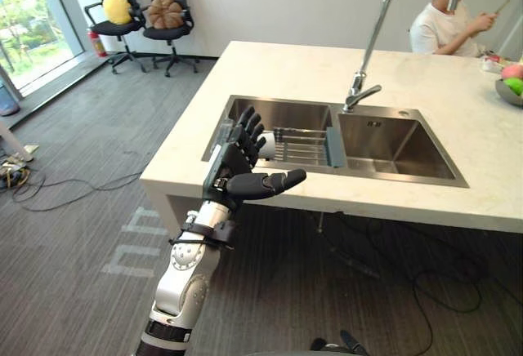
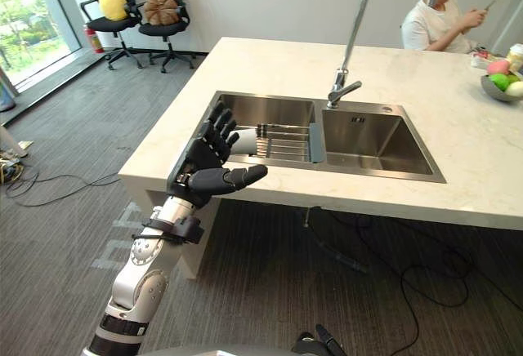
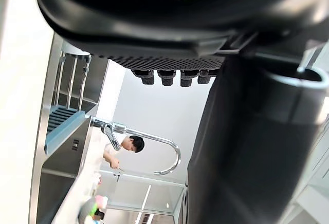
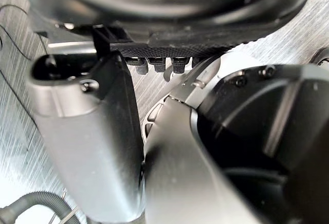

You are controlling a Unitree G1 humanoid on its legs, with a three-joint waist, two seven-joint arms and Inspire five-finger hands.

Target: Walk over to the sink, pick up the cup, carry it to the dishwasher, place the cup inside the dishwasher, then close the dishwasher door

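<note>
A white cup [image 1: 266,145] lies in the left basin of the steel double sink [image 1: 368,178], on a wire rack [image 1: 299,145]. My left hand [image 1: 241,158] is raised in front of the sink's near left corner. It is open, with fingers spread and thumb pointing right, and it partly covers the cup [image 2: 243,140]. It holds nothing. The left wrist view looks past the palm [image 3: 169,18] and thumb [image 3: 247,147] towards the faucet [image 3: 164,154]. My right hand [image 4: 169,8] hangs low over the grey floor, fingers straight, holding nothing.
The sink is set in a pale counter [image 1: 270,70] with a tall curved faucet [image 1: 384,13]. A person [image 1: 445,21] sits at its far side, near a fruit bowl [image 1: 511,86]. Two black chairs [image 1: 143,9] stand by the back wall. Cables [image 1: 73,183] trail on the carpet.
</note>
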